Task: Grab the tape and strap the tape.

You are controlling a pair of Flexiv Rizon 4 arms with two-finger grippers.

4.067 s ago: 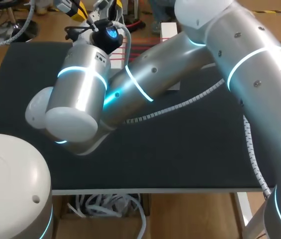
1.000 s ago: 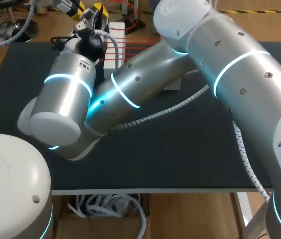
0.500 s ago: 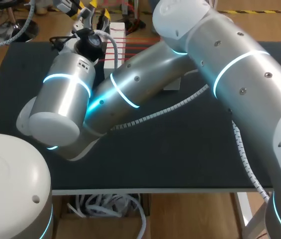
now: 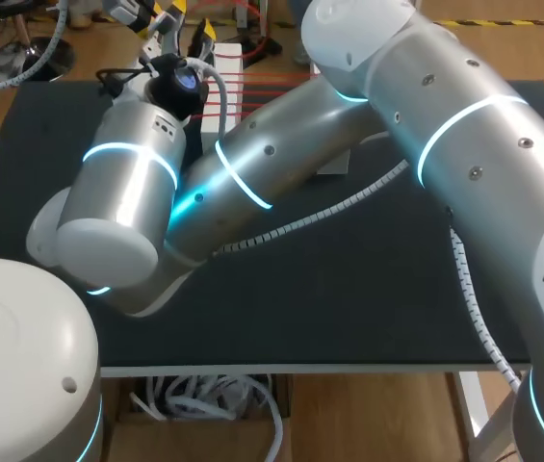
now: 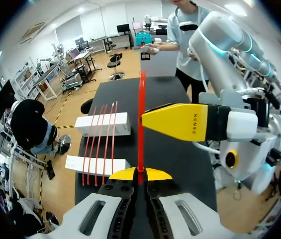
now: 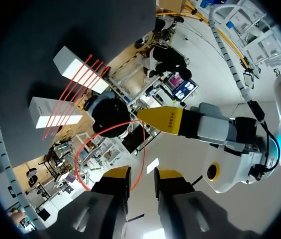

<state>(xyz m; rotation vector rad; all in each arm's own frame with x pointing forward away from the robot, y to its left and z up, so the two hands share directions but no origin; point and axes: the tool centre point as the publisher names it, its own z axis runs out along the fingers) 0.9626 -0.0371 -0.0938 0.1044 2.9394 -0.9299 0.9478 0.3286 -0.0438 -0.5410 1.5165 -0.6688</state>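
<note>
Left gripper [image 5: 140,174] tight on red tape [image 5: 141,119].

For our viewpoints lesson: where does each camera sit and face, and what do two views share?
Head: above, behind, looking down at the table; right arm shows.
Left wrist: on left arm, facing along the left gripper, shut on the tape.
Right wrist: on right arm, facing along the open right gripper.
Both wrist views share the white boxes.
</note>
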